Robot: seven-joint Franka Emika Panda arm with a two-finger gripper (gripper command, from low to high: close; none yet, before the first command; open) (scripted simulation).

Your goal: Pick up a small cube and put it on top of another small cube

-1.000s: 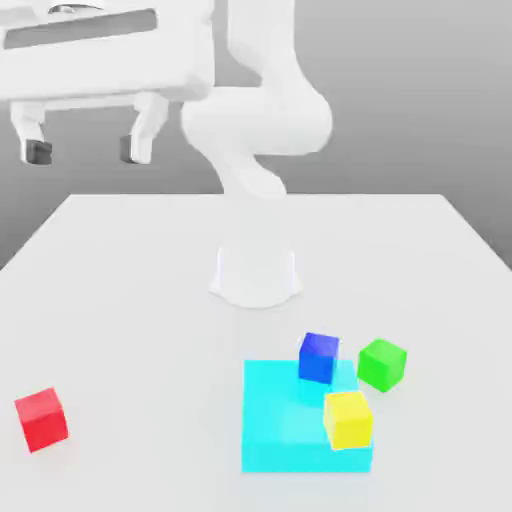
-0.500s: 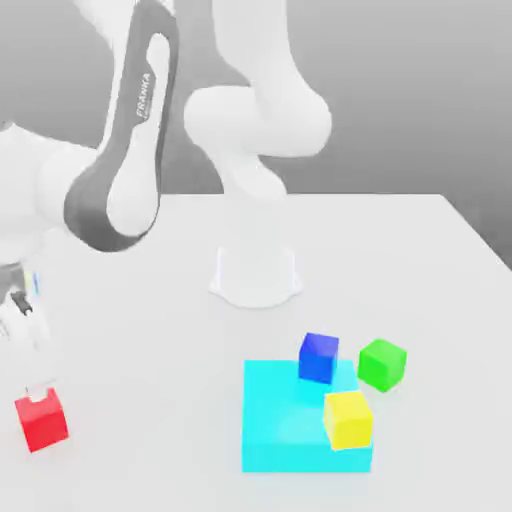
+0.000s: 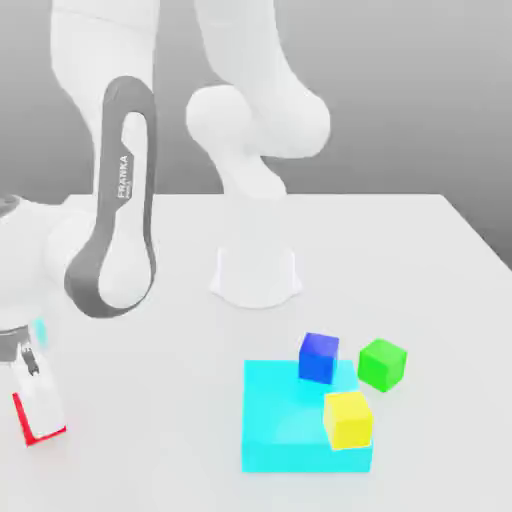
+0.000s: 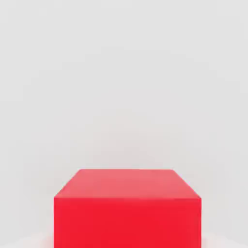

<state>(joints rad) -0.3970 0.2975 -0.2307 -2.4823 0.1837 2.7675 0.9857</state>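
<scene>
My fingers (image 3: pixel 42 404) are clenched on the red cube (image 4: pixel 127 224). Carrying it too low could knock the blue cube (image 3: pixel 319 358) out of place.

Between the red cube (image 3: pixel 52 434) at the exterior view's left and the cyan block (image 3: pixel 285 425), a wide bare stretch of counter (image 3: pixel 165 420) is left open, with nothing standing in it. Around the blue cube (image 3: pixel 319 358) passage is tighter: it is flanked closely by the green cube (image 3: pixel 382 365) on the exterior view's right, and the yellow cube (image 3: pixel 348 420) is found near it, on the side away from the arm's base (image 3: pixel 256 275), while the space above all three is left unobstructed.
</scene>
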